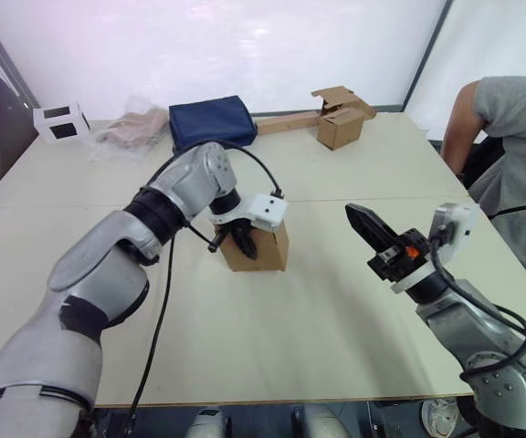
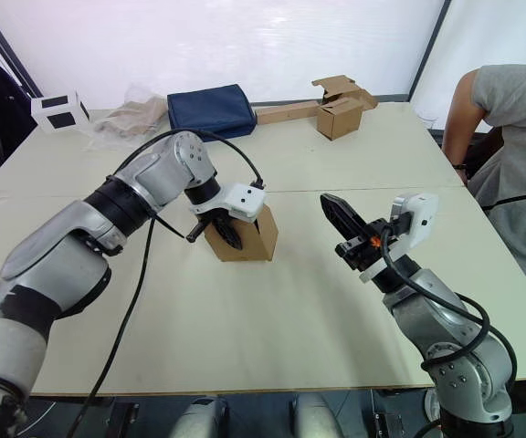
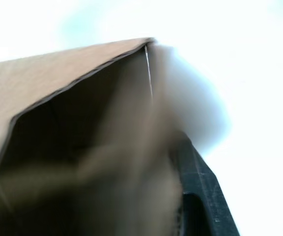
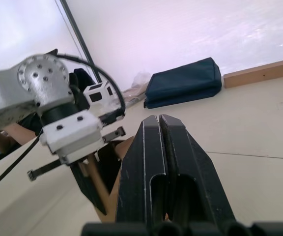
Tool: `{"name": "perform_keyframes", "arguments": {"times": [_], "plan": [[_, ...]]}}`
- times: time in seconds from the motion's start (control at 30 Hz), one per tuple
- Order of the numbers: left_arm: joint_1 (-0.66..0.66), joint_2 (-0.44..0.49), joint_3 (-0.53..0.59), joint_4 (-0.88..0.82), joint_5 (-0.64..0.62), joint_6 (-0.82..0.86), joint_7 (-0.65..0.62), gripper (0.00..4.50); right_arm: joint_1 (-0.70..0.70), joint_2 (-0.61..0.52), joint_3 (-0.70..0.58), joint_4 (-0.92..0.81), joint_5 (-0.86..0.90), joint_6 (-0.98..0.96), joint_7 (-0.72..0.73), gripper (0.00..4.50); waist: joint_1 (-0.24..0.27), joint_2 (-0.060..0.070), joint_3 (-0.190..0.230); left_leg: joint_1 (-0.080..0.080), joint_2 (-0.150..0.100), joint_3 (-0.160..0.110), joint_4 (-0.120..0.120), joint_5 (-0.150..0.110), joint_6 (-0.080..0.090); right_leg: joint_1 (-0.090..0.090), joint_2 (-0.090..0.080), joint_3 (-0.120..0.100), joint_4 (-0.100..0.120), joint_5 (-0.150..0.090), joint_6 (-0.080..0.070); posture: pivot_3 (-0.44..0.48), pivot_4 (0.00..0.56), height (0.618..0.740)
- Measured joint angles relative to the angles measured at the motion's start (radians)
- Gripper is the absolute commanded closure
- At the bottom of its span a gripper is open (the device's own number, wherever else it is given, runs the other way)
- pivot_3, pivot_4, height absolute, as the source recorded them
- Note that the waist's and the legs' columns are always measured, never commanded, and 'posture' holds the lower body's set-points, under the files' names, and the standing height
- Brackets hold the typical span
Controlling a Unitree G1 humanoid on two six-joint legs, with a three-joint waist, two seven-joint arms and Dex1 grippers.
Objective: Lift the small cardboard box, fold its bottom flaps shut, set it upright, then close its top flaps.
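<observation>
One box (image 1: 261, 248) wall (left jaws astride)

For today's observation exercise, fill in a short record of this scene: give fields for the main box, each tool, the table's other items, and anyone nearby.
main box: small cardboard box resting on the table
left tool: left tool down at the box, one finger inside it, one outside
right tool: right tool shut, held above the table, apart from the box
far items: navy bag, second cardboard box, white box, plastic wrap
nearby: person seated at the table's right edge
</observation>
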Motion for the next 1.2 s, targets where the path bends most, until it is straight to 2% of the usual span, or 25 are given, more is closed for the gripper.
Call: {"name": "perform_keyframes", "arguments": {"times": [0.13, 0.17, 0.23, 0.27, 0.33, 0.47, 0.53, 0.6, 0.77, 0.87, 0.93, 1.03, 1.13, 1.2], "plan": [[-0.054, -0.043, -0.007, 0.053, -0.039, -0.016, 0.0, 1.27, 0.001, -0.002, 0.0, -0.003, -0.004, 0.0, -0.008, 4.5, -0.001, -0.001, 0.0, 0.0, 0.0, 0.0, 0.0, 0.0, 0.0, 0.0, 0.0, 0.0, 0.0, 0.0, 0.0, 0.0, 0.15, 0.74], [-0.083, -0.047, -0.007, 0.06, -0.058, -0.018, 0.0, 1.06, -0.011, -0.007, -0.001, -0.003, -0.001, 0.003, -0.008, 4.5, -0.002, -0.001, 0.0, 0.0, 0.0, 0.0, 0.0, 0.0, 0.0, 0.0, 0.0, 0.0, 0.0, 0.0, 0.0, 0.0, 0.15, 0.74], [-0.122, -0.044, -0.011, 0.064, -0.096, -0.013, 0.0, 0.24, -0.03, -0.024, -0.007, 0.003, 0.005, 0.011, -0.007, 4.5, -0.004, 0.0, 0.0, 0.001, 0.0, 0.0, 0.0, -0.001, 0.001, 0.0, 0.001, 0.0, 0.0, 0.0, 0.0, 0.0, 0.15, 0.74], [-0.133, -0.042, -0.016, 0.066, -0.108, -0.011, 0.0, 0.01, -0.037, -0.026, -0.012, 0.008, 0.005, 0.013, -0.007, 4.5, -0.004, 0.0, 0.0, 0.001, 0.0, 0.0, 0.0, -0.001, 0.001, 0.0, 0.001, 0.0, 0.0, 0.0, 0.0, 0.0, 0.15, 0.74], [-0.161, -0.028, -0.013, 0.087, -0.158, 0.011, 0.0, 0.01, -0.056, -0.041, -0.018, 0.023, 0.014, 0.023, -0.004, 4.5, -0.005, 0.0, 0.0, 0.001, 0.0, 0.0, 0.0, -0.001, 0.001, 0.0, 0.001, 0.0, 0.001, 0.0, 0.0, 0.0, 0.15, 0.74], [-0.188, 0.057, 0.104, 0.136, -0.26, 0.083, 0.0, 0.01, -0.095, -0.089, -0.014, 0.046, 0.008, 0.06, 0.01, 4.5, -0.015, 0.0, 0.001, 0.001, 0.0, 0.0, 0.0, -0.001, 0.002, -0.001, 0.001, 0.001, 0.001, 0.0, 0.0, 0.0, 0.15, 0.74], [-0.163, 0.112, 0.175, 0.132, -0.334, 0.132, 0.0, 0.52, -0.125, -0.106, 0.0, 0.084, -0.011, 0.08, 0.018, 4.5, -0.023, 0.0, 0.0, 0.001, 0.0, 0.0, 0.0, -0.001, 0.002, 0.0, 0.001, 0.0, 0.001, 0.0, 0.0, 0.0, 0.15, 0.74], [-0.098, 0.125, 0.276, 0.147, -0.353, 0.136, 0.0, 1.11, -0.165, -0.143, 0.034, 0.126, -0.048, 0.108, 0.033, 4.5, -0.024, 0.001, 0.0, 0.001, 0.0, 0.0, 0.0, -0.001, 0.002, 0.0, 0.0, 0.0, 0.001, 0.0, 0.0, 0.0, 0.15, 0.74], [0.062, 0.142, 0.472, 0.182, -0.357, 0.195, 0.028, 3.15, -0.232, -0.225, 0.103, 0.224, -0.153, 0.168, 0.089, 4.5, -0.024, 0.0, 0.001, -0.001, 0.0, -0.001, 0.001, -0.001, 0.002, -0.001, 0.0, -0.001, 0.0, 0.0, 0.0, 0.0, 0.15, 0.74], [0.162, 0.179, 0.587, 0.109, -0.353, 0.202, 0.117, 4.32, -0.263, -0.281, 0.173, 0.264, -0.228, 0.18, 0.157, 4.5, -0.027, 0.0, 0.0, 0.0, 0.0, 0.0, 0.001, -0.001, 0.002, -0.001, 0.0, 0.0, 0.0, 0.0, 0.0, 0.0, 0.15, 0.74], [0.293, 0.201, 0.664, 0.005, -0.353, 0.209, 0.205, 4.46, -0.288, -0.293, 0.221, 0.29, -0.266, 0.19, 0.205, 4.5, -0.032, 0.002, -0.001, 0.002, 0.001, 0.001, 0.0, -0.001, 0.002, 0.0, 0.0, 0.001, 0.001, 0.0, 0.0, 0.0, 0.15, 0.74], [0.482, 0.203, 0.707, -0.105, -0.348, 0.233, 0.303, 4.46, -0.293, -0.285, 0.258, 0.326, -0.289, 0.209, 0.247, 4.5, -0.026, 0.002, 0.0, 0.001, 0.001, -0.001, 0.001, -0.001, 0.002, -0.002, 0.0, 0.0, 0.003, 0.0, 0.0, 0.0, 0.15, 0.74], [0.622, 0.197, 0.749, -0.213, -0.329, 0.249, 0.405, 4.46, -0.339, -0.247, 0.32, 0.379, -0.353, 0.205, 0.276, 4.5, -0.022, 0.001, 0.0, 0.0, 0.0, 0.0, 0.004, -0.001, 0.002, -0.001, -0.001, 0.0, 0.004, 0.0, 0.0, 0.0, 0.15, 0.74], [0.67, 0.18, 0.748, -0.258, -0.297, 0.232, 0.448, 4.46, -0.364, -0.203, 0.352, 0.424, -0.39, 0.2, 0.28, 4.5, -0.013, 0.0, -0.001, 0.0, 0.0, -0.001, 0.004, -0.001, 0.001, -0.001, -0.001, -0.001, 0.004, 0.0, 0.0, 0.0, 0.15, 0.74]]}}
